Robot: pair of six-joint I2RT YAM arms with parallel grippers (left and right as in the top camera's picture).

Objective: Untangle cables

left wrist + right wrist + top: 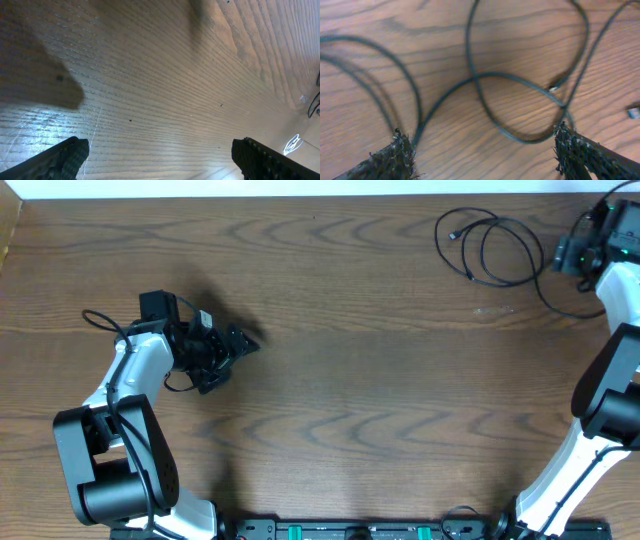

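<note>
A thin black cable (492,246) lies in loose overlapping loops on the wooden table at the far right. In the right wrist view the loops (485,77) cross just ahead of the fingers, with a small plug end (554,88) among them. My right gripper (566,256) is open and empty (482,137), right beside the loops, its fingertips some way above the strands. My left gripper (240,342) is open and empty (160,145) over bare wood at the left, far from the cable. No white cord is in view.
The table (340,400) is brown wood grain. A faint pale mark (495,308) sits below the loops. A small grey plug-like piece (633,112) lies at the right edge of the right wrist view. The arm bases stand along the front edge.
</note>
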